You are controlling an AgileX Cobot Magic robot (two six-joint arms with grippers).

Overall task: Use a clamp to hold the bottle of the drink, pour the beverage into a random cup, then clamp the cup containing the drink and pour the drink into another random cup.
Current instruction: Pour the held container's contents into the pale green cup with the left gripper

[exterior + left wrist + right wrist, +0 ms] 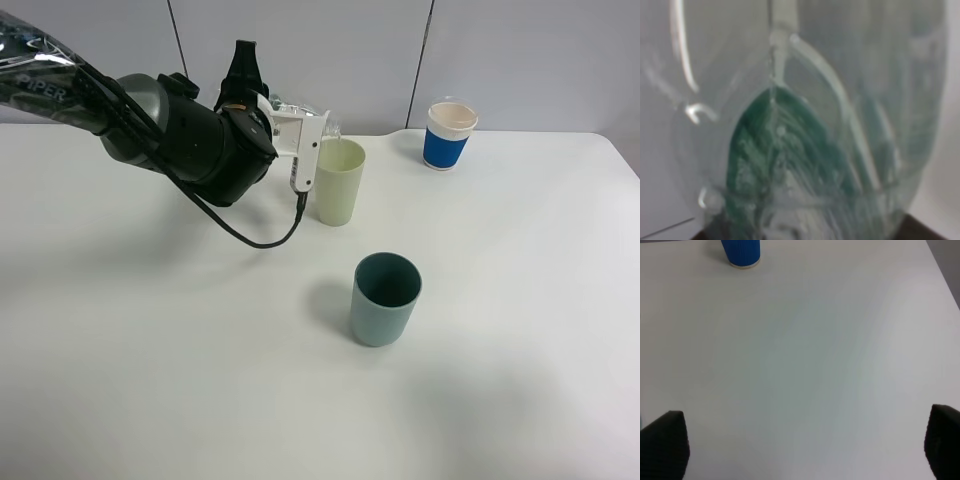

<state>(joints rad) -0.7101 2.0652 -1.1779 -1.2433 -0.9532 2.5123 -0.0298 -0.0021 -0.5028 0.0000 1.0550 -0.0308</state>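
Three cups stand apart: teal cup (385,298) nearest, pale yellow-green tumbler (340,185) behind, blue-banded white cup (449,135) farthest. Over the tumbler the left gripper (308,140) pinches the clear bottle (800,150), tipped with its mouth just above the rim; right gripper (805,445) off aside, jaws spread. Judged best: tilt slowly, mouth inside the rim.

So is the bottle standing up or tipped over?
Tipped over. The left tool holds the bottle sideways, its mouth above the pale yellow-green tumbler.

The bottle (805,150) is a close blur, cut off on all sides; the blue cup (741,252) has its rim cropped.
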